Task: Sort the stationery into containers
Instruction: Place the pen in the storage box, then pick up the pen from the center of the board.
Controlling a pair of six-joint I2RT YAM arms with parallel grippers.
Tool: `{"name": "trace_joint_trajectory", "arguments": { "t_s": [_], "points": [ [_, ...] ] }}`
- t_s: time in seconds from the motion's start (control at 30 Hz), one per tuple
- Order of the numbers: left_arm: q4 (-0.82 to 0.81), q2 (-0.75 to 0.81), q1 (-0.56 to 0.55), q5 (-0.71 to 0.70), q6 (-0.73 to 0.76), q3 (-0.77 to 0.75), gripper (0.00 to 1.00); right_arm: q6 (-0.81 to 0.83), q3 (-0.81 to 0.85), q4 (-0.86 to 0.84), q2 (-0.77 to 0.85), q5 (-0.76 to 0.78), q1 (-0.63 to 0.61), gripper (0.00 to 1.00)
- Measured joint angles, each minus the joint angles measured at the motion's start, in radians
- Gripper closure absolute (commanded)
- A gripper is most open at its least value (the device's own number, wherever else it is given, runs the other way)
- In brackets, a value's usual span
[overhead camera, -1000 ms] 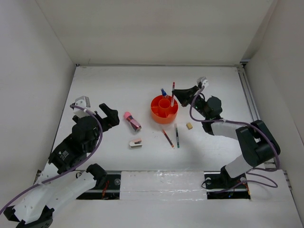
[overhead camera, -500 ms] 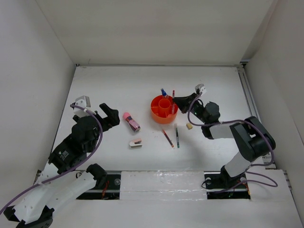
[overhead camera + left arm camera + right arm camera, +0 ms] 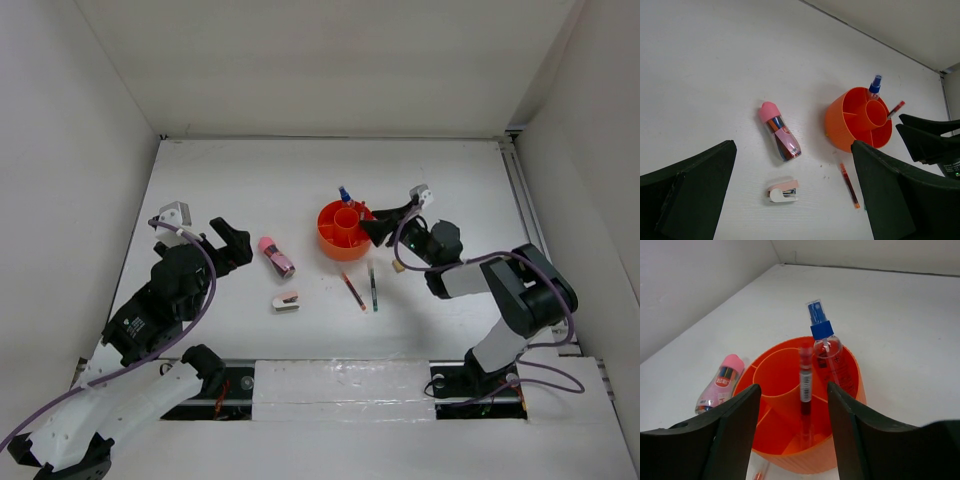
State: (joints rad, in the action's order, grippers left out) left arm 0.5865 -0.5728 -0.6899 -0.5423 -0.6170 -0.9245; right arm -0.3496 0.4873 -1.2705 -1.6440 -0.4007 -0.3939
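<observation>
The orange organizer tub (image 3: 338, 245) (image 3: 840, 131) (image 3: 810, 460) holds a blue-capped clear bottle (image 3: 345, 194) (image 3: 826, 352) in a far compartment. A red pen (image 3: 805, 382) (image 3: 895, 108) stands in a near compartment, leaning on the central cup. My right gripper (image 3: 374, 228) (image 3: 793, 402) is open beside the tub, its fingers either side of that pen and clear of it. On the table lie the pink-capped tube (image 3: 278, 256) (image 3: 780, 133), the white-and-pink stapler (image 3: 285, 302) (image 3: 784, 190), another red pen (image 3: 352, 291) (image 3: 849, 185), a dark pen (image 3: 373, 285) and a tan eraser (image 3: 398, 266). My left gripper (image 3: 226, 250) (image 3: 795, 200) hangs open, empty, left of the tube.
White walls close in the table on the left, right and back. A metal rail (image 3: 525, 215) runs along the right edge. My right arm's cables loop near the eraser.
My right gripper came down and nearer with the red pen, then opened. The pen was let go and now stands in the tub. The left arm has not moved.
</observation>
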Motion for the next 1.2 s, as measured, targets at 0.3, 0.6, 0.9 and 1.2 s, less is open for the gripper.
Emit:
{"name": "trace_joint_trajectory", "arguments": {
  "t_s": [0.3,0.6,0.9,1.2],
  "points": [
    [0.0,0.0,0.0,0.001,0.008,0.0,0.01,-0.015,-0.031,0.019,0.114,0.013,-0.001,0.0],
    [-0.003,0.0,0.0,0.0,0.008,0.0,0.01,-0.019,0.111,0.658,0.566,0.472,-0.187,0.03],
    [-0.005,-0.01,0.0,-0.003,0.007,0.0,0.01,-0.183,0.204,1.356,0.533,0.831,-0.411,0.35],
    [-0.006,-0.019,0.0,-0.004,0.007,0.0,0.01,-0.258,0.198,1.506,0.47,0.908,-0.439,0.46]
  ]
}}
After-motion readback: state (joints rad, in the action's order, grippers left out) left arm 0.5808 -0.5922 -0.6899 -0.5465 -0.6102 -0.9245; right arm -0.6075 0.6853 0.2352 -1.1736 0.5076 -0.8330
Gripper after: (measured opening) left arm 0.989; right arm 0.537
